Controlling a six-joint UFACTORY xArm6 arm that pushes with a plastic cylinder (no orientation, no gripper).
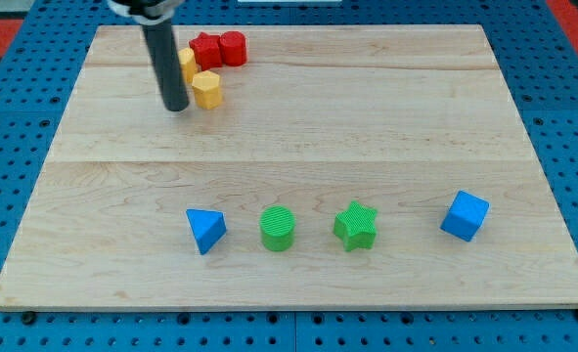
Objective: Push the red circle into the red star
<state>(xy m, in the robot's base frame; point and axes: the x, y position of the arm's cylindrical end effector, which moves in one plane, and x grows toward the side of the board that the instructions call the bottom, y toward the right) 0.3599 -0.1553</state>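
Note:
The red circle (233,47) sits near the view's top left, touching the right side of the red star (206,48). A yellow block (187,65) is partly hidden behind the rod, just below-left of the star. A yellow hexagon (206,89) lies below the star. My tip (176,106) rests on the board just left of the yellow hexagon, below and left of the red blocks.
A row of blocks lies near the view's bottom: a blue triangle (205,231), a green circle (278,228), a green star (355,226) and a blue cube (464,215). The wooden board (367,127) lies on a blue perforated table.

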